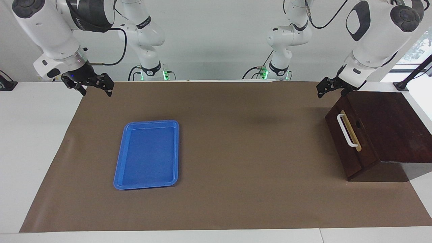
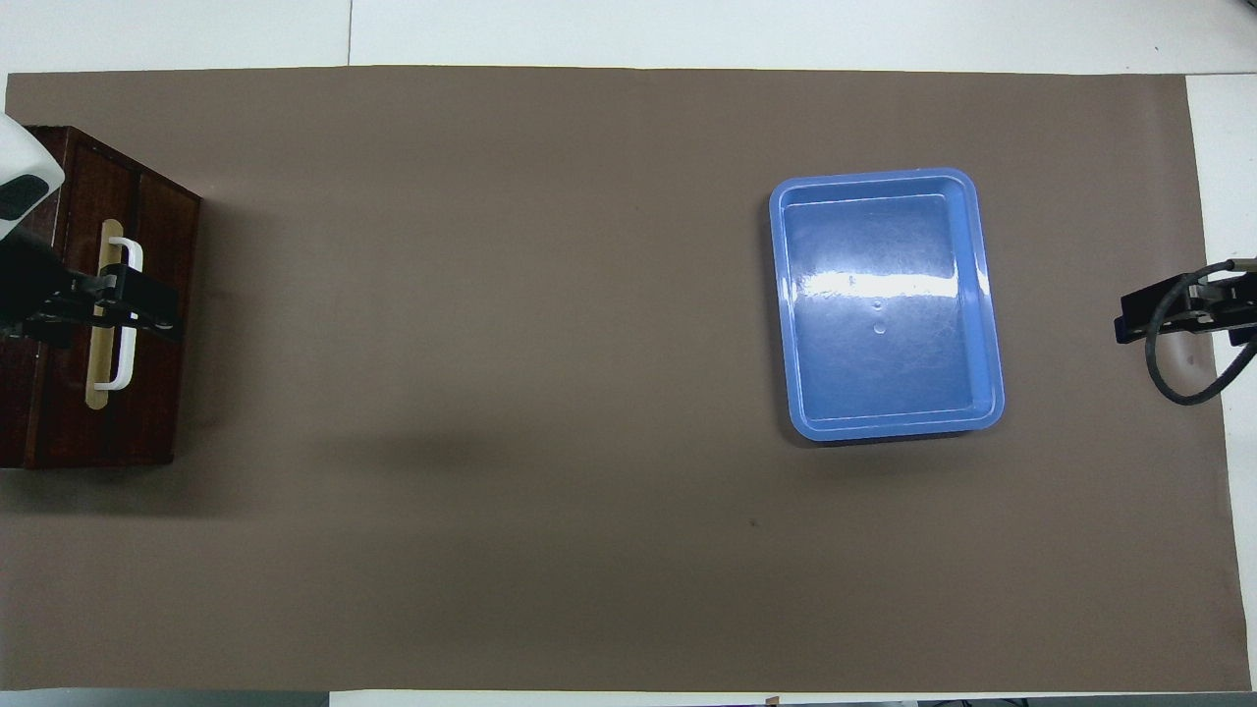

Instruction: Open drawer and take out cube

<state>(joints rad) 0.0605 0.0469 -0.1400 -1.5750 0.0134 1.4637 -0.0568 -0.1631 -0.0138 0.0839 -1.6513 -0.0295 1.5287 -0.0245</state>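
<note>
The dark brown wooden box (image 1: 388, 125) stands at the left arm's end of the table. Its drawer (image 1: 352, 148) is shut, and the white bar handle (image 1: 347, 131) on its brass strip faces the middle of the table. The cube is hidden. My left gripper (image 1: 332, 90) is open and raised near the middle of the box's handle side. In the overhead view the left gripper (image 2: 147, 306) covers the middle of the handle (image 2: 123, 368) on the drawer (image 2: 157, 403). My right gripper (image 1: 91, 88) is open and empty, and waits raised over the mat's edge at the right arm's end.
An empty blue plastic tray (image 1: 148, 155) lies on the brown mat (image 1: 236, 152) toward the right arm's end, also in the overhead view (image 2: 884, 314). White tabletop (image 1: 30, 141) borders the mat. The right gripper (image 2: 1139, 319) shows at the overhead view's edge.
</note>
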